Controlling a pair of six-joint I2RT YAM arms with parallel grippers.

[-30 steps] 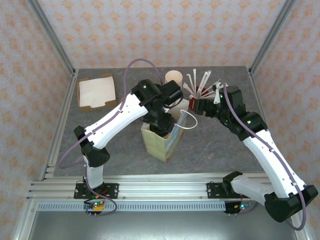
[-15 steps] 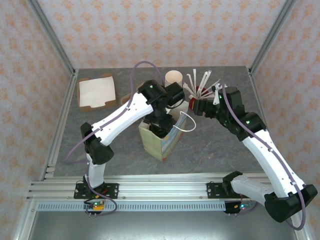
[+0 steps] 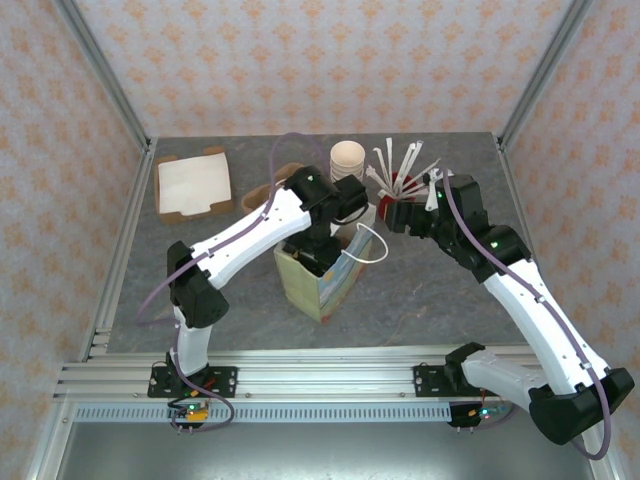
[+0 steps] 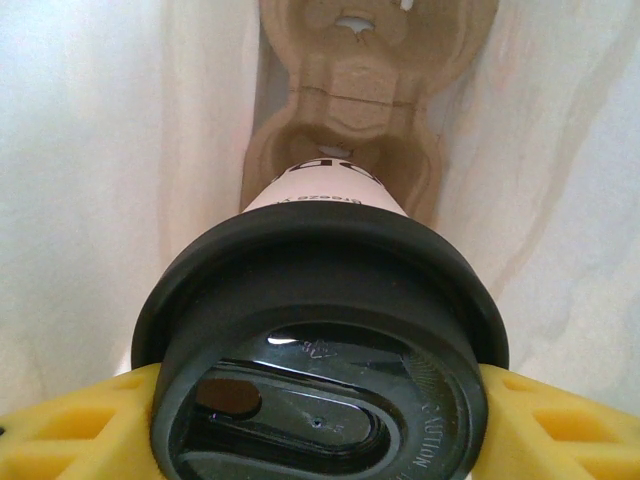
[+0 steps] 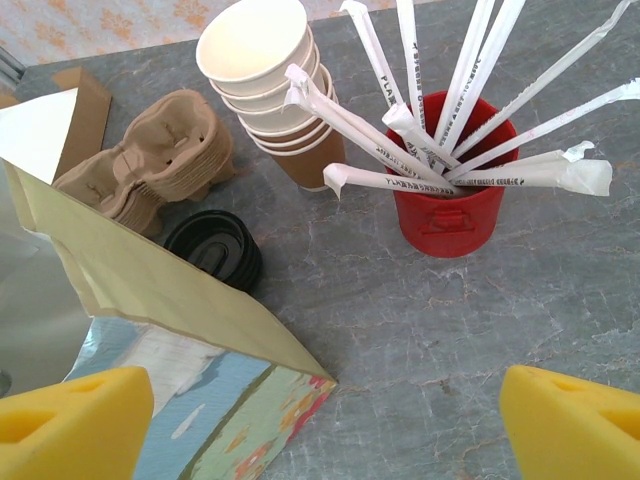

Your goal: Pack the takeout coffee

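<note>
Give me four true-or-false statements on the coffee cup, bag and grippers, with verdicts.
1. The left gripper holds the black-lidded paper coffee cup inside the paper bag. True.
2. A moulded pulp carrier lies in the bag beneath the cup. True.
3. The right gripper clamps the red plastic cup. False: it is open, apart from that cup.
4. The stacked brown paper cups wear lids. False: lidless; round black lids lie on the table nearby.

The takeout coffee point(image 4: 320, 330) is inside the bag point(image 3: 318, 290), above the carrier point(image 4: 345, 110).
</note>
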